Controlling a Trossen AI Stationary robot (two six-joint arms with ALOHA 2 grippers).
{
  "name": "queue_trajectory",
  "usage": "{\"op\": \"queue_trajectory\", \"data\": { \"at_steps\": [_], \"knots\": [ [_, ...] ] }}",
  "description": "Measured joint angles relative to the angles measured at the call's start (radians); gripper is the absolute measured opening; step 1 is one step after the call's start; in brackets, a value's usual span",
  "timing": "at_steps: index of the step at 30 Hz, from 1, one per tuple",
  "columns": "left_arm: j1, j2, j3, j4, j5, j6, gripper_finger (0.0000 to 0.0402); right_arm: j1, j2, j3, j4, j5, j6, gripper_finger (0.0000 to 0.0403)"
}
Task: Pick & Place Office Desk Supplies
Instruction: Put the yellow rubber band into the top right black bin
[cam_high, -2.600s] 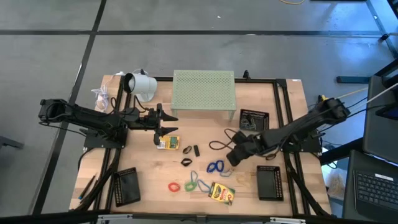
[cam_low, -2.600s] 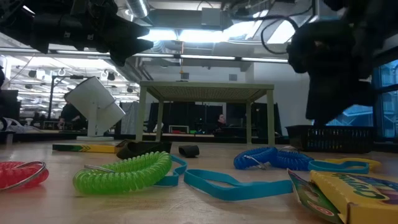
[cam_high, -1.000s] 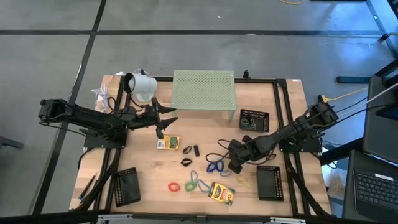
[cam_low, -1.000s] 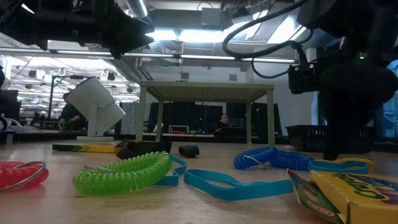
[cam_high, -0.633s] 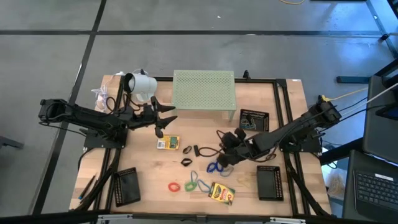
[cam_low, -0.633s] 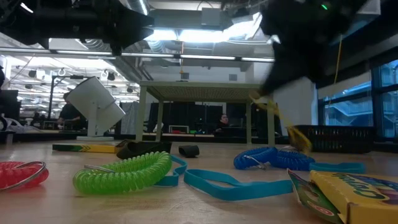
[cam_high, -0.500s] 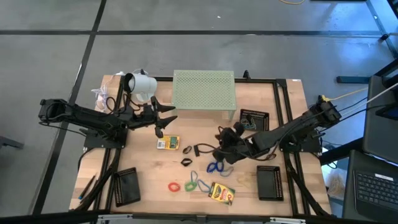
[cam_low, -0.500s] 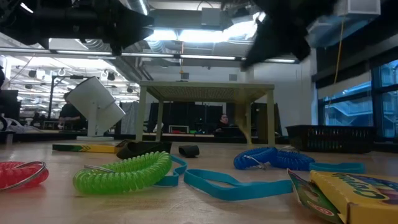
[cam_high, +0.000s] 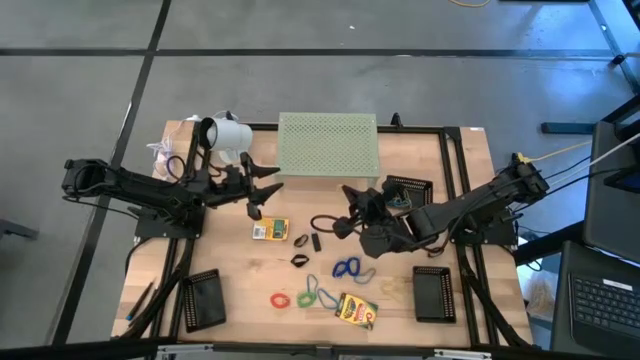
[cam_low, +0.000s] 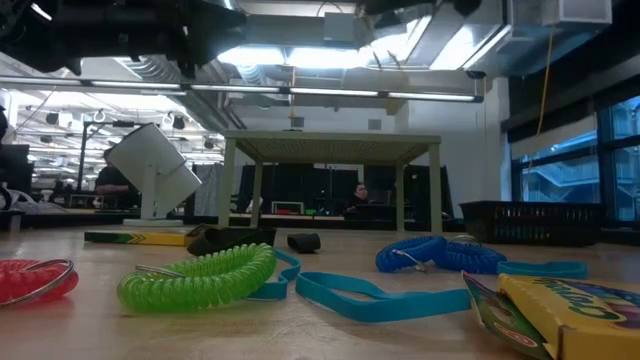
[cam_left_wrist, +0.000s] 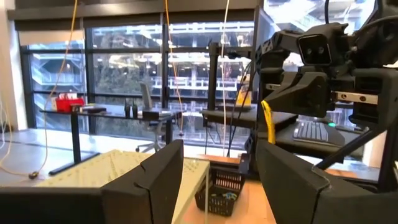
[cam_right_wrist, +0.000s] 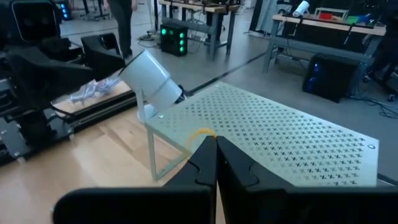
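Observation:
My right gripper (cam_high: 350, 195) hovers high by the right front corner of the pale green stand (cam_high: 327, 145), shut on a tan-yellow rubber band (cam_left_wrist: 267, 121). My left gripper (cam_high: 262, 186) is open in the air beside the white lamp (cam_high: 228, 138), above and beyond one crayon box (cam_high: 270, 229). The second crayon box (cam_high: 355, 310) lies flat near the near edge. Flat on the table between them lie a red loop (cam_high: 280, 299), a green coil (cam_high: 307, 297), a blue coil (cam_high: 347, 267), a tan loop (cam_high: 395, 287) and black clips (cam_high: 300, 240). My right gripper pinches the tan-yellow band between its two shut fingers (cam_right_wrist: 211, 158). A short arc of the band (cam_right_wrist: 200, 132) shows just past the fingertips. The other part hangs slack below the gripper (cam_left_wrist: 268, 124), lifted clear of the table.
Three black mesh baskets sit on the table: one right of the stand (cam_high: 408, 190), one near the right edge (cam_high: 433, 293), one at the near left (cam_high: 203, 298). A flat blue band (cam_low: 380, 295) lies near the low camera. Crumpled plastic (cam_high: 160, 153) lies left of the lamp.
My right gripper rose from the table beside the blue coil with the tan-yellow band dangling from it. It then swung toward the table's far and left sides, up to the stand's front corner. The left gripper rose a little and turned slightly.

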Motion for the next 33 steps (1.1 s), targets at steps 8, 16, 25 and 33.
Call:
{"op": "queue_trajectory", "data": {
  "at_steps": [8, 16, 25, 33],
  "knots": [
    [0.000, 0.000, 0.000, 0.006, 0.000, 0.002, 0.0198, -0.002, 0.000, 0.001, 0.007, 0.000, -0.011, 0.0001],
    [0.000, 0.000, 0.000, 0.006, 0.000, 0.002, 0.0198, -0.023, -0.001, 0.001, -0.042, 0.000, -0.027, 0.0003],
    [0.000, 0.000, 0.000, 0.006, 0.000, 0.002, 0.0198, -0.086, -0.084, 0.000, -0.418, -0.144, 0.173, 0.0004],
    [0.000, 0.000, 0.000, 0.003, -0.001, 0.002, 0.0198, -0.142, -0.229, 0.001, -0.887, -0.369, 0.477, 0.0004]
  ]
}}
